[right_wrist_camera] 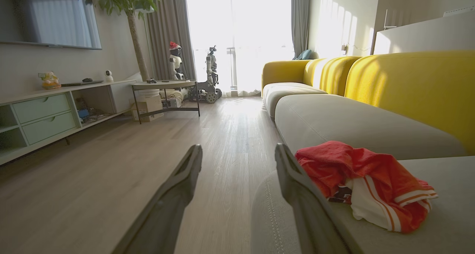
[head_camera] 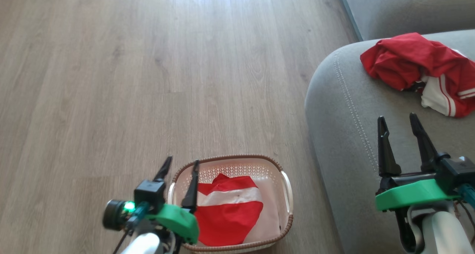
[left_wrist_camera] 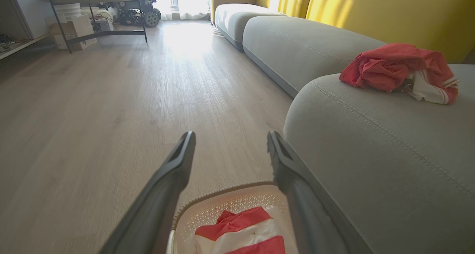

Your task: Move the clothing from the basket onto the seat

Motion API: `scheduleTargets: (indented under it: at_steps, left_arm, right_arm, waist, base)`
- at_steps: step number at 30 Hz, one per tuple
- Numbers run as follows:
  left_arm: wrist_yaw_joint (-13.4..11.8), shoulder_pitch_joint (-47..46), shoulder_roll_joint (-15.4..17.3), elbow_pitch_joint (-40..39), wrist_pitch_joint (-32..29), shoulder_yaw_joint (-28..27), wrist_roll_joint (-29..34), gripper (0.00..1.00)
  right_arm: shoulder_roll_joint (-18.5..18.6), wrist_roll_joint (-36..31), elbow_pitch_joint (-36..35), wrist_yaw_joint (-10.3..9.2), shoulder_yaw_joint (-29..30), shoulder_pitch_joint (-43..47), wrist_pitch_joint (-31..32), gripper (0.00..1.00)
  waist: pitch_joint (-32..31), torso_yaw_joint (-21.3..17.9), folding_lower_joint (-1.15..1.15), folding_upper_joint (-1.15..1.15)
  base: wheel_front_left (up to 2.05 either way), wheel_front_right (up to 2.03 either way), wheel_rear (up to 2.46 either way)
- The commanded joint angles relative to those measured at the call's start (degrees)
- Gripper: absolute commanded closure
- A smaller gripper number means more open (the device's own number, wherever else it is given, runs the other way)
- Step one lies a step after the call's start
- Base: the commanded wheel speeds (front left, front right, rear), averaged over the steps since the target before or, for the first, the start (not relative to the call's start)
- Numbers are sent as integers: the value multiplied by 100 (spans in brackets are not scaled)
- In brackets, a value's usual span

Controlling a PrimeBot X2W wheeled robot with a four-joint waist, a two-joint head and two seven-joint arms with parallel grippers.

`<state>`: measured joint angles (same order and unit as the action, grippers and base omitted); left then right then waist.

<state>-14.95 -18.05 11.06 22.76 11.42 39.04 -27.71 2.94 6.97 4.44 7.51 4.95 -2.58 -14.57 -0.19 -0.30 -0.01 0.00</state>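
- A wooden floor (head_camera: pixel 148 79) is seen stretching ahead of both pincers. Far ahead of the right pincer (right_wrist_camera: pixel 238 146), a low table (right_wrist_camera: pixel 165 85), a sideboard (right_wrist_camera: pixel 44 113), a potted tree (right_wrist_camera: pixel 130 9) and another robot (right_wrist_camera: pixel 211 72) are placed.
- Yellow backrests (right_wrist_camera: pixel 408 90) are lined up to the right of the right pincer, behind the grey seat (head_camera: pixel 341 109).
- The basket (head_camera: pixel 237 158) is set on the floor below the left pincer (head_camera: pixel 183 160), close beside the seat's rounded edge.
- A folded garment (head_camera: pixel 226 209), red with a white band, is laid in the basket, under the left pincer's fingertips and untouched by them.
- A crumpled garment (head_camera: pixel 412 61) is left on the seat, ahead and to the right of the right pincer, apart from its fingers.
- The basket's left side is partly covered by the left pincer in the head view, and its near part is cut off in the left wrist view.
- The crumpled garment is cut by the head view's right edge, and a dark patch among its folds can be seen.
- The left pincer is held spread wide and empty, with its fingers pointed forward over the basket's left rim.
- The right pincer is likewise spread wide and empty, held above the seat's front with its fingers pointed along the sofa.
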Motion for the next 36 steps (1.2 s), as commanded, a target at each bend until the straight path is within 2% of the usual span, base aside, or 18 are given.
scheduleTargets:
  at_steps: [1, 13, 19, 26, 36]
  left_arm:
    - [-98, -77, 187, -241, 94, -312, -40, 0]
    - [-649, 738, 637, -873, 268, -951, -240, 0]
    - [-856, 1162, 758, -1246, 318, -1209, -284, 0]
    - [-938, 1387, 808, -1498, 337, -1292, -240, 0]
    - [-929, 1497, 798, -1511, 348, -1365, -235, 0]
  right_arm:
    - [-6, -27, -137, -2, -164, -112, 19, 0]
    - [-6, 147, 193, -2, -344, 23, 116, 0]
    - [-6, 221, 432, -2, -414, 52, 92, 0]
    - [-6, 299, 682, -2, -494, 57, 53, 0]
    - [-6, 374, 916, -2, -610, 10, 3, 0]
  waist:
    - [-38, 53, 1, 0]
    - [-111, 205, 1, 0]
    - [-143, 283, 1, 0]
    - [-167, 347, 1, 0]
    - [-152, 360, 1, 0]
  base:
    - [0, 0, 0]
    - [0, 0, 0]
    - [0, 0, 0]
    - [0, 0, 0]
    - [0, 0, 0]
